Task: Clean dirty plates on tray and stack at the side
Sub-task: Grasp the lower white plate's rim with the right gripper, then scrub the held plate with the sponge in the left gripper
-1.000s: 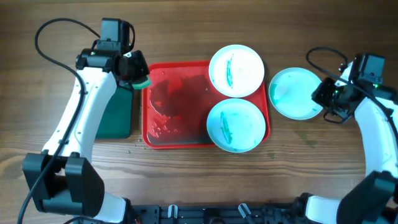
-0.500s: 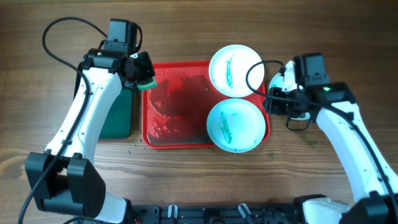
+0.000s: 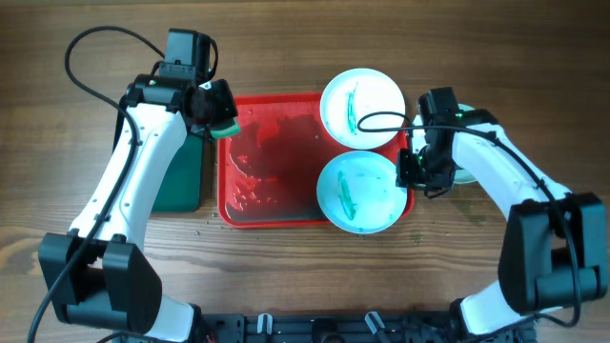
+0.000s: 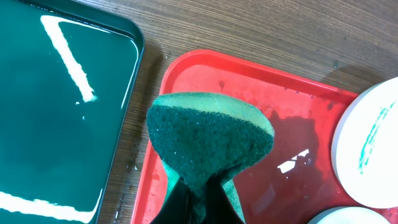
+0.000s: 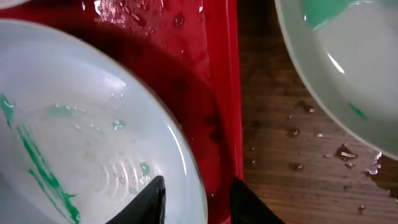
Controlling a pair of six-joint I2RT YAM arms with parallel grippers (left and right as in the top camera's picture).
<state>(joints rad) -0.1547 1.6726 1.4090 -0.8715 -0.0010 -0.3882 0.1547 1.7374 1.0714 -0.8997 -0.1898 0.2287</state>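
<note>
Near plate (image 3: pixel 360 193) smeared teal, in red tray (image 3: pixel 272 221) near-right corner; right pincer (image 5: pixel 199 205) partly open, straddling its rim. Third plate (image 5: pixel 348 62) on tabletop (image 3: pixel 286 48) just right of tray. Far plate (image 3: pixel 362 107) smeared, overhangs far rim. Left pincer (image 4: pixel 199 199) clenched on green sponge (image 4: pixel 208 134) above tray's far-left corner

Side plate (image 5: pixel 339 74), off the right edge of the tray (image 5: pixel 219 93): largely covered by the right arm (image 3: pixel 496 154) overhead — cropped at top and right in the right wrist view.
Front plate (image 5: pixel 81 137), at the tray's front right corner: cropped left and below there.
Left gripper (image 4: pixel 198 202): fingers mostly masked by the sponge (image 4: pixel 208 134) — tips not made out.
</note>
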